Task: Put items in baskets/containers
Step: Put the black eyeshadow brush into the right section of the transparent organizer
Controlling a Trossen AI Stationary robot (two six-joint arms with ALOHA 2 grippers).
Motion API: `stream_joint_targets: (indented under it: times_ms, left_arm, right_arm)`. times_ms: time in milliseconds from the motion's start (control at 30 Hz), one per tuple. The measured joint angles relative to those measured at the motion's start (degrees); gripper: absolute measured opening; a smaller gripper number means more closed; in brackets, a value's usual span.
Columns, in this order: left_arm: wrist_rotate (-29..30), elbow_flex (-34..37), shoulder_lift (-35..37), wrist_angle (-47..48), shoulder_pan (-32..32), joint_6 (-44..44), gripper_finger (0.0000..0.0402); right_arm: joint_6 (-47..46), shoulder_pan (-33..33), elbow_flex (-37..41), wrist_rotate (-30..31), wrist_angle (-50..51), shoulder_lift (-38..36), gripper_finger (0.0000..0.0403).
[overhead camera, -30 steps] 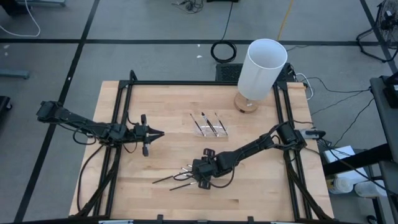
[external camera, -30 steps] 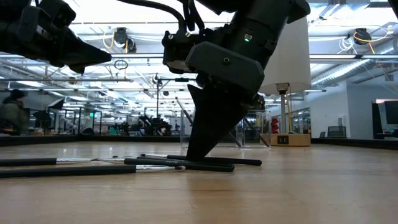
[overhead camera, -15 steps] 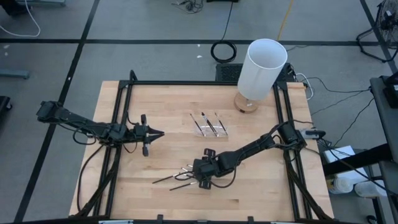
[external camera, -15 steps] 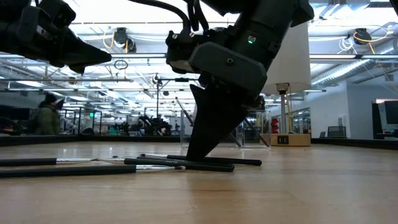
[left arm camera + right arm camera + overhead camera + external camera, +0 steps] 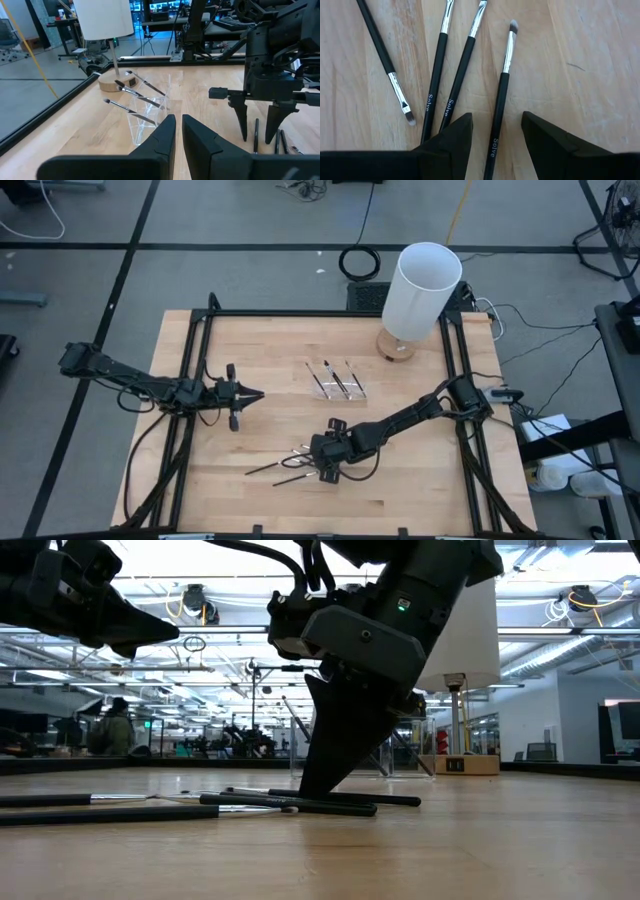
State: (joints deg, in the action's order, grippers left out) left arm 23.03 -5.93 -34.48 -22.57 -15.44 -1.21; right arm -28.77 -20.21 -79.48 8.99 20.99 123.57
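Between the right hand's (image 5: 496,132) spread fingers, its wrist view shows one brush (image 5: 501,95) lying ungrasped.

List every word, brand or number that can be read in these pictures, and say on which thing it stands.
"Solve": white print on three thin black makeup brush handles lying on the wooden table, right wrist view.
The fourth black brush there shows no print.
No other text is readable; the background is too blurred.
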Motion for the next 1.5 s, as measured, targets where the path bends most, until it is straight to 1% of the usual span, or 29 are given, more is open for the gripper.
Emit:
stream_joint_targets:
  times_ms: [133,233,333,467,567,633,800,933,1067,1200,1367,1500]
  left_arm:
    - [0.0,0.0,0.0,0.0,0.0,0.0,0.0042]
    - [0.0,0.0,0.0,0.0,-0.02,0.0,0.0042]
    - [0.0,0.0,0.0,0.0,0.0,0.0,0.0042]
    - [0.0,0.0,0.0,0.0,-0.01,0.0,0.0042]
    - [0.09,0.0,0.0,0.0,-0.02,-0.06,0.0042]
    - [0.57,0.0,0.0,0.01,-0.01,-0.09,0.0042]
    - [0.83,0.0,0.0,0.01,-0.01,-0.09,0.0042]
    - [0.83,0.02,0.0,0.0,0.0,-0.07,0.0042]
    - [0.85,0.0,0.0,0.01,-0.01,-0.04,0.0042]
    - [0.87,0.0,0.0,0.0,0.0,-0.04,0.0042]
    - [0.86,0.0,0.0,0.05,0.0,0.0,0.0042]
    - [0.87,0.0,0.0,0.04,0.0,0.0,0.0042]
  right_arm:
    - [0.73,0.0,0.0,-0.1,-0.02,0.0,0.0163]
    - [0.98,0.0,0.0,-0.18,0.0,0.0,0.0148]
    - [1.0,0.04,0.0,-0.28,-0.02,0.0,0.0118]
    - [0.98,0.16,0.0,-0.34,-0.19,0.02,0.0064]
    - [0.98,0.63,0.0,-1.81,-0.21,0.02,0.0023]
    - [0.94,0.85,0.0,-2.22,-0.15,0.02,0.0007]
    - [0.33,1.1,0.0,-2.06,-0.24,0.01,0.0008]
    - [0.98,1.11,0.0,-1.53,-0.58,-2.05,0.0003]
    - [1.45,1.03,0.22,1.2,-1.72,-5.27,0.0002]
    - [2.75,0.4,0.45,2.35,-2.06,-8.76,0.0001]
    - [4.24,-0.23,0.17,7.68,-2.5,-12.63,0.0001]
    - [5.15,-0.68,0.24,8.75,-4.17,-14.97,0.0]
